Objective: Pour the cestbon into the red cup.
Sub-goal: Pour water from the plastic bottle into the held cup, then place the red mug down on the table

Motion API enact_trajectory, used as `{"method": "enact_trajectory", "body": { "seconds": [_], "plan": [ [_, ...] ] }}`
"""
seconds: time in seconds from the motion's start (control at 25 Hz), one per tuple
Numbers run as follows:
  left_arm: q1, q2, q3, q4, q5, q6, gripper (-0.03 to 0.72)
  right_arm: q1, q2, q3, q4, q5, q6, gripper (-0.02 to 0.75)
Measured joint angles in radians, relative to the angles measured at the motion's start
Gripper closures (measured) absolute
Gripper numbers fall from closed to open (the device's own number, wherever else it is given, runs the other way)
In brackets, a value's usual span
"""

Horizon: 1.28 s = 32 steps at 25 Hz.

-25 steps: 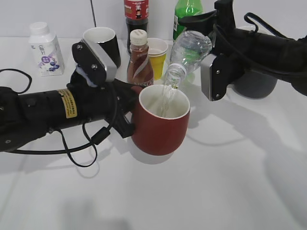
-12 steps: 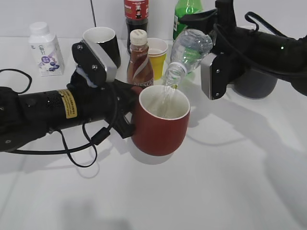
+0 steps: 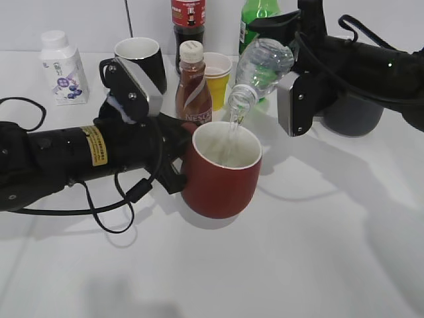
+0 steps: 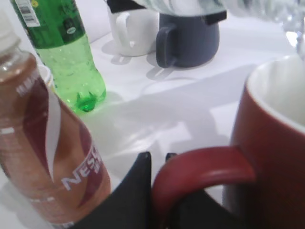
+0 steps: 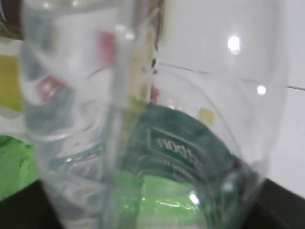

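Note:
The red cup [image 3: 222, 175] is held above the white table, white inside. My left gripper [image 3: 177, 165] is shut on its loop handle [image 4: 200, 169], one black finger on each side of it. My right gripper [image 3: 281, 63] is shut on the cestbon [image 3: 260, 69], a clear bottle with no cap. The bottle is tilted, mouth down to the left, just above the cup's rim. A thin stream of water runs from the mouth into the cup. In the right wrist view the clear bottle [image 5: 143, 119] fills the frame and its dark green label [image 5: 190, 148] shows through it.
A brown Nescafe bottle [image 3: 193, 83], a yellow paper cup [image 3: 217, 73], a black mug [image 3: 141, 63], a green soda bottle [image 3: 255, 16] and a dark cola bottle [image 3: 188, 20] stand close behind the cup. A white milk bottle [image 3: 61, 66] is far left. A grey mug [image 3: 351, 112] is at right.
The bottle has tipped a little more and risen slightly, and water keeps running into the cup. The left arm and cup have shifted very slightly.

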Motion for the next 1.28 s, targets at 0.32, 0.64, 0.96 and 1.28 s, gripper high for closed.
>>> {"method": "enact_trajectory", "body": {
  "seconds": [0.32, 0.64, 0.96, 1.28],
  "plan": [
    [0.000, 0.000, 0.000, -0.003, -0.018, 0.001, 0.639, 0.000, 0.000, 0.000, 0.000, -0.005, 0.047, 0.265],
    [0.000, 0.000, 0.000, -0.043, -0.031, 0.002, 0.639, 0.000, -0.001, 0.039, -0.019, -0.007, 0.223, 0.265],
    [0.000, -0.008, 0.002, -0.093, -0.034, 0.009, 0.639, 0.000, -0.001, 0.065, -0.020, -0.007, 0.740, 0.265],
    [0.002, -0.105, 0.087, -0.365, -0.016, 0.164, 0.639, 0.000, -0.001, 0.065, 0.097, -0.047, 1.196, 0.265]
  ]
}}
